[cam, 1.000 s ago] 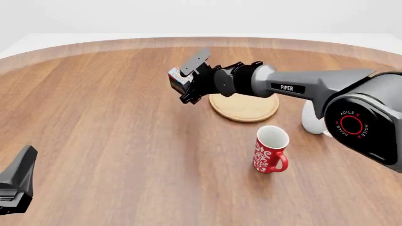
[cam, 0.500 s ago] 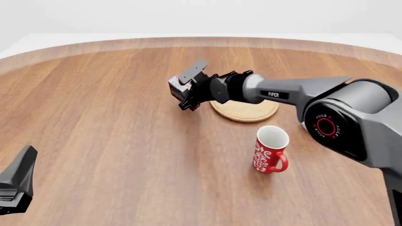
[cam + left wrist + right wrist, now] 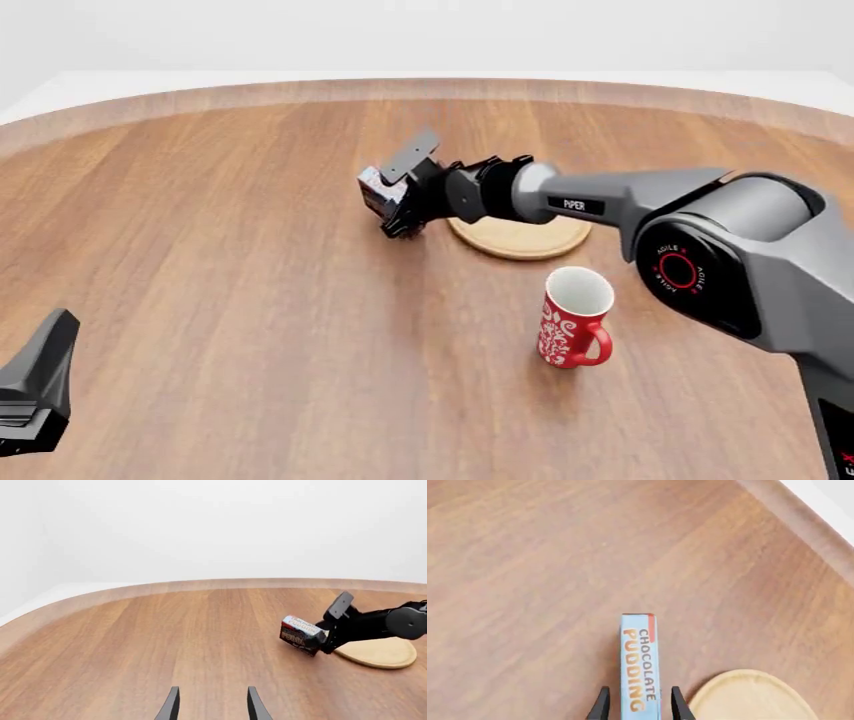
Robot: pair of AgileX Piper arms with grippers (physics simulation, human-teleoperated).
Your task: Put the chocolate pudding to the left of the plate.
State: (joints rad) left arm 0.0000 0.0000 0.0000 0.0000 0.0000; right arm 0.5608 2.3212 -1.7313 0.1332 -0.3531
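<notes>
The chocolate pudding (image 3: 376, 194) is a small carton held tilted just to the left of the plate (image 3: 523, 238), low over the table. I cannot tell if it touches the wood. My right gripper (image 3: 391, 208) is shut on it. In the right wrist view the carton (image 3: 640, 650) sits between the two fingers, with the plate's rim (image 3: 754, 695) beside it. The left wrist view shows the carton (image 3: 300, 632) and plate (image 3: 380, 652) far off. My left gripper (image 3: 212, 706) is open and empty, low at the table's near left (image 3: 38, 385).
A red patterned mug (image 3: 574, 318) stands upright in front of the plate, nearer to me. The right arm (image 3: 601, 200) reaches across above the plate's far part. The round wooden table's edge (image 3: 200, 92) curves behind.
My right gripper has come down a little with the carton, staying just left of the plate. The left arm has not moved.
</notes>
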